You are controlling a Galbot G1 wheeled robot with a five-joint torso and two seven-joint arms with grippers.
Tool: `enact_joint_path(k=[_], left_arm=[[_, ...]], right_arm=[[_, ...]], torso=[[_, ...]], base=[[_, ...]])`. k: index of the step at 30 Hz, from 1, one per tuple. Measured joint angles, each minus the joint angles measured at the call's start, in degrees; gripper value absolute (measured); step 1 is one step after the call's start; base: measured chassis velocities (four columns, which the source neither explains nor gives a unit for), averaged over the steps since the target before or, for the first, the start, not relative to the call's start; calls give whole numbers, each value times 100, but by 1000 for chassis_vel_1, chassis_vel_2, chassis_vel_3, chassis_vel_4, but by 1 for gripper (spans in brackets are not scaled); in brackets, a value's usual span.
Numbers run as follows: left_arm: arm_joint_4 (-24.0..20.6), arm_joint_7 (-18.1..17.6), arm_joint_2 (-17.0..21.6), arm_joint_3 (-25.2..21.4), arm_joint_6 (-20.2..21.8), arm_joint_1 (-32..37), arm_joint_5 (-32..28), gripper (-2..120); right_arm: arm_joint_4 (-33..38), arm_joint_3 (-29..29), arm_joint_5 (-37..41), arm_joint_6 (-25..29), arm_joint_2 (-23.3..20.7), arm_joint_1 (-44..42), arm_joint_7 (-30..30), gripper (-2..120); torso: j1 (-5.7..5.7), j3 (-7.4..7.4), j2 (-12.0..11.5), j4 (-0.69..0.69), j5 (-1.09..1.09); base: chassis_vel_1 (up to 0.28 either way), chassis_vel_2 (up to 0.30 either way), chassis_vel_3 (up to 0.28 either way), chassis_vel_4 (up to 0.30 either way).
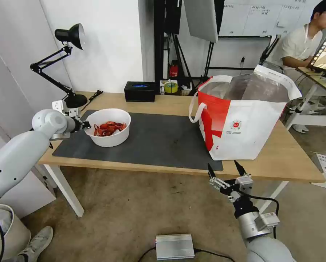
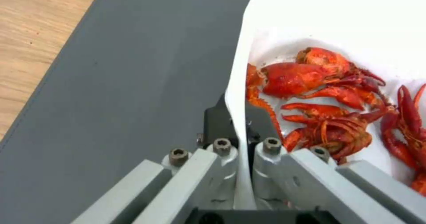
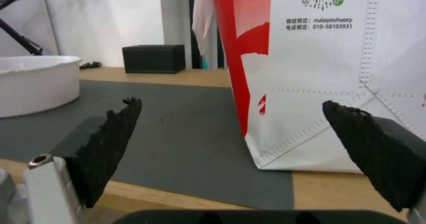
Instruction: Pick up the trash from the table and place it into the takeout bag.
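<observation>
The trash in view is a white round bowl (image 1: 108, 140) of red crayfish shells (image 1: 109, 128), standing at the left end of the dark grey mat (image 1: 163, 142) on the wooden table (image 1: 290, 160). My left gripper (image 1: 85, 125) is shut on the bowl's left rim. In the left wrist view the rim of the bowl (image 2: 237, 84) runs between the fingers of the left gripper (image 2: 238, 115), with the shells (image 2: 319, 94) just inside. The red-and-white takeout bag (image 1: 243, 127) stands open-topped at the table's right. My right gripper (image 1: 223, 165) hangs open above the table's front edge, facing the bag (image 3: 319, 67).
A black tissue box (image 1: 140, 91) sits at the table's back edge and a black desk lamp (image 1: 70, 65) at the back left corner. On the floor lie a silver box (image 1: 174, 246) and, lower left, a white bin (image 1: 6, 233).
</observation>
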Motion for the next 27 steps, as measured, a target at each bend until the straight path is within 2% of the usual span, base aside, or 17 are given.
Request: enact_joint_path(k=[5,12,17,19,22,24,27], left_arm=[[-90,-15,1,-71,-85,2,-21,0],[-514,-114,50,-113,-244,-280,-399,0],[-848,-179,178,50,-286,-750,-750,0],[-1003,-290,194,174,-314,-1119,-960,0],[-1089,-392,193,257,-373,-1300,-1043,0],[-1273,-598,140,477,-465,-1715,-1238,0],[-1312,-680,-1,651,-515,-2052,-1358,0]], right_arm=[[0,0,0,0,0,0,0,100],[0,1,0,0,0,0,0,100],[0,0,0,0,0,0,0,100],[0,1,0,0,0,0,0,100],[0,1,0,0,0,0,1,100],[0,0,0,0,0,0,0,100],[0,0,0,0,0,0,0,100]], torso=[[0,0,0,1,-1],[0,0,0,0,0],[0,1,0,1,0],[0,0,0,0,1],[0,0,0,0,1],[0,0,0,1,1],[0,0,0,1,3]], base=[[0,0,0,0],[0,0,0,0],[0,0,0,0],[0,0,0,0],[0,0,0,0],[0,0,0,0],[0,0,0,0]])
